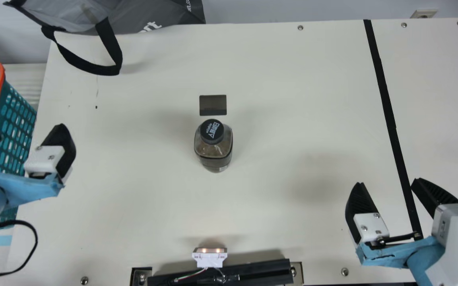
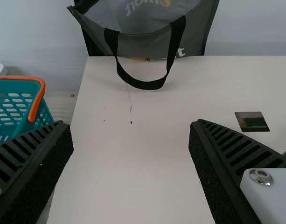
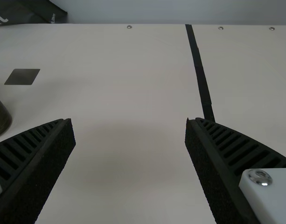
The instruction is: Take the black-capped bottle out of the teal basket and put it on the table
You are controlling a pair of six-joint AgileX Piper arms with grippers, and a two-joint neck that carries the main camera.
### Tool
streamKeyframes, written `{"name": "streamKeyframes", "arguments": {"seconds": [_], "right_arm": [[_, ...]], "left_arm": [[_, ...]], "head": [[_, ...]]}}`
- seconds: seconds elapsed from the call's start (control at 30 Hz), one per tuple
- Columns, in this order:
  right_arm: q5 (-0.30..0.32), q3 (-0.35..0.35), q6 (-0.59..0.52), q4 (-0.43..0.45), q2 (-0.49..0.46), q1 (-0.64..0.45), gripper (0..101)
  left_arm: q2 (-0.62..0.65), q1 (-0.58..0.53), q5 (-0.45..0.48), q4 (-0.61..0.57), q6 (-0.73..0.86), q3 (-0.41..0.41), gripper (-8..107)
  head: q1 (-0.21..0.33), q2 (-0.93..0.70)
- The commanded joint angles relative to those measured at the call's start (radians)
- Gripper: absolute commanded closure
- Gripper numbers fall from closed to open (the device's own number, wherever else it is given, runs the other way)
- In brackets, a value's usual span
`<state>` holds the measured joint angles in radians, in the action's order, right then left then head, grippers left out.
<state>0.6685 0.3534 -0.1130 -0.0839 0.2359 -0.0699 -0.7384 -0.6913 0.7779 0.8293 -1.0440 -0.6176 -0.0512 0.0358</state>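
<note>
Black-capped bottle stands upright near the middle of your surface, with neither arm touching it, so the place you were asked to bring it to looks reached. That spot makes sense: it is well inside the edges, it gives the base flat support, and you could get at it from the left or the right. Your left pincer is released, its two ribbed fingers spread wide with nothing between them; it hangs near the left edge, by the teal basket, which is probably why this arm suits the lifting out. The basket sits just past that edge, likely so that it leaves you the middle to work in. Your right pincer is released too, parted around nothing at the near right, beside the black tape; held out there, it seems to be kept aside from a job that needs one arm. Just beyond the bottle lies a flat dark card, apart from the base, so it shouldn't tilt anything. As I judge it, the task is done: you need only keep both arms off the bottle, since a brush from a passing finger could tip something that tall.
</note>
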Motion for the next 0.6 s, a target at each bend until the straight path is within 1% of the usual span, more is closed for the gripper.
{"name": "streamKeyframes", "arguments": {"seconds": [0.0,0.23,0.57], "right_arm": [[0.0,0.0,0.0,0.0,0.0,0.0,11],[0.001,0.0,0.0,0.0,0.0,0.0,11],[0.001,0.0,0.0,0.0,0.0,0.0,11]], "left_arm": [[0.012,-0.019,0.019,0.008,-0.017,0.008,-8],[0.054,-0.085,0.079,0.039,-0.071,0.032,-8],[0.054,-0.084,0.081,0.038,-0.07,0.032,-8]], "head": [[0.004,-0.008],[0.004,-0.008],[0.004,-0.008]]}}
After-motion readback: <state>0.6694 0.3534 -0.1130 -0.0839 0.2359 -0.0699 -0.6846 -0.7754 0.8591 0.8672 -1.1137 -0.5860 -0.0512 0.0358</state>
